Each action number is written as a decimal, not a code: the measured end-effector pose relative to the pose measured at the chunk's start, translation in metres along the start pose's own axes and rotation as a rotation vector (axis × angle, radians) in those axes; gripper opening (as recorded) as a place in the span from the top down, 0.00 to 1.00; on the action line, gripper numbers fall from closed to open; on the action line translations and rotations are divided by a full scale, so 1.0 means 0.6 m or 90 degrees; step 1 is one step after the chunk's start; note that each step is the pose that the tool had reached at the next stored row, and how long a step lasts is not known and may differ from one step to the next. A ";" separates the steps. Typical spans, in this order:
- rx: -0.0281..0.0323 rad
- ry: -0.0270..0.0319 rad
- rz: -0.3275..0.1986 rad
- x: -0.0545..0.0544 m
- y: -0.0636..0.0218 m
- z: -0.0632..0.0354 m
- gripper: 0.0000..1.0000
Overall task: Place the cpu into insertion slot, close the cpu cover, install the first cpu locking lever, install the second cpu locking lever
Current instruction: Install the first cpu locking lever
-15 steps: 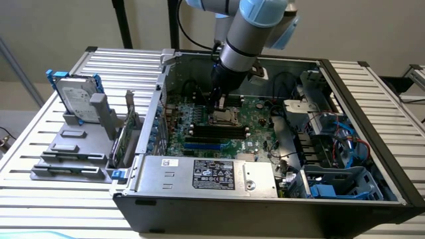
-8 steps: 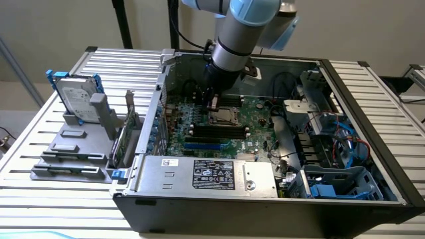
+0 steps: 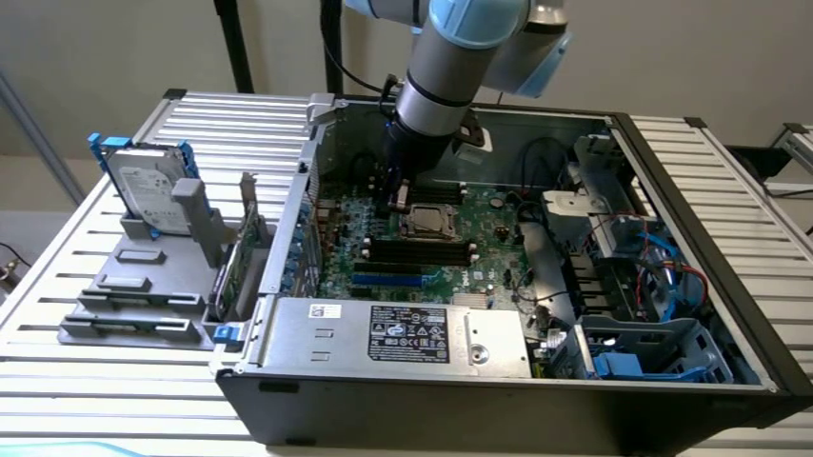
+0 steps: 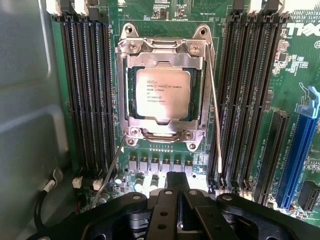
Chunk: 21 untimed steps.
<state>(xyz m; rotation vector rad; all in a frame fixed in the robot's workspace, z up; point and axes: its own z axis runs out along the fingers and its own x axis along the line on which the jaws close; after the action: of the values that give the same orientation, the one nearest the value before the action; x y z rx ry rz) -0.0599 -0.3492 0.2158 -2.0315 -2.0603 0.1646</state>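
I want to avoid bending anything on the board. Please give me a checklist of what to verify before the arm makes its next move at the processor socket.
1. Chip seated flat and square: ok.
2. Metal cover down over the chip's edges: ok.
3. Side lever, running along the cover: its free end looks unhooked, not ok.
4. Corner lever: points out and away from the cover, looks unhooked, not ok.
5. Gripper positioned just left of the chip's area in the exterior view: ok.
6. Gripper touching either lever: cannot tell.
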 end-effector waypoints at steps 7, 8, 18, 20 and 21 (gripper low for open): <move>0.0000 0.0000 0.000 0.000 0.000 0.000 0.89; 0.0000 0.0001 0.000 0.000 0.000 0.000 0.89; -0.0001 0.0133 0.000 0.001 -0.026 -0.001 0.89; 0.0003 0.0239 -0.001 0.001 -0.029 -0.004 0.89; 0.0003 0.0292 -0.001 0.001 -0.030 -0.006 0.89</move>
<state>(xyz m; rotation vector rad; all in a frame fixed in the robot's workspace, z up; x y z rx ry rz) -0.0764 -0.3493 0.2237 -2.0137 -2.0347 0.1171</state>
